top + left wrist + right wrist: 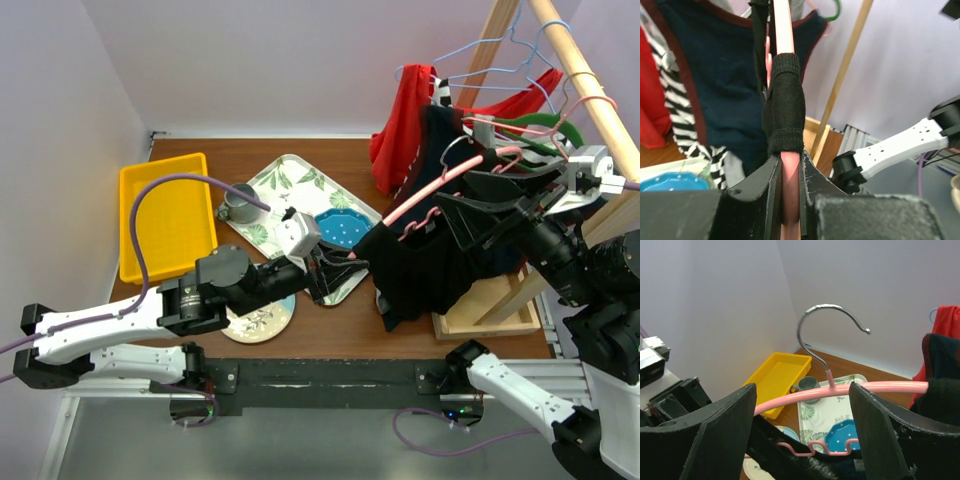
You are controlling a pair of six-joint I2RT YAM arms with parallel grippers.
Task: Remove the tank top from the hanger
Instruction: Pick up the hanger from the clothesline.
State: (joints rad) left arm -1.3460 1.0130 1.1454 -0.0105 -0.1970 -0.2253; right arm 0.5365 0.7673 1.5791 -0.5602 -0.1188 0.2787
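Observation:
A black tank top [425, 270] hangs from a pink hanger [450, 180] that is held slantwise in the air in front of the clothes rack. My left gripper [352, 258] is shut on the hanger's lower arm [789, 185]. Just beyond its jaws a black strap [785, 110] wraps round that arm. My right gripper [470, 195] is open, its jaws pointing at the hanger [805, 396] near the metal hook [830, 330] without touching it. Black fabric [805, 465] sags below the hanger's notched bar.
A wooden rack [570, 60] at the right carries a red garment [400, 130], a navy one [435, 140] and wire hangers [500, 65]. On the table are a yellow bin [165, 215], a leaf-print tray [300, 185], a grey mug [238, 203], a blue dotted plate [340, 228] and a small plate [260, 322].

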